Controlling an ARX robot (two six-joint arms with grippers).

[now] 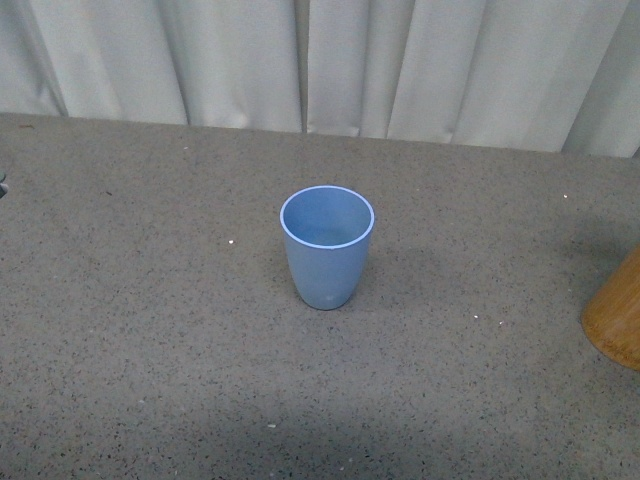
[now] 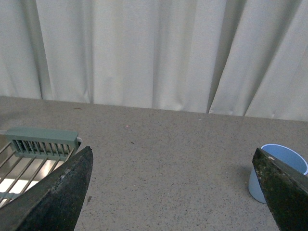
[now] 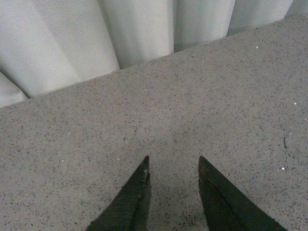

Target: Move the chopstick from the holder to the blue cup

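Surface: grey speckled bench point(image 1: 120, 350), pale curtain point(image 1: 240, 60) behind.
Cup: blue cup point(image 1: 326, 245) upright, mid-bench.
Source: holder point(image 1: 615, 320) well right of blue cup, cropped (chopstick unseen).
Tools: left tool point(image 2: 172, 150) spread wide, right tool point(image 3: 173, 159) slightly parted, both empty.
Risk: holder barely in view, so a misjudged reach may topple it.

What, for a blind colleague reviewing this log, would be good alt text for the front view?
A light blue matte plastic tumbler stands upright and empty at the middle of a grey speckled tabletop. A tan-orange wooden vessel is cut off at the right edge, and pale pleated curtains hang behind; no robot arm shows.
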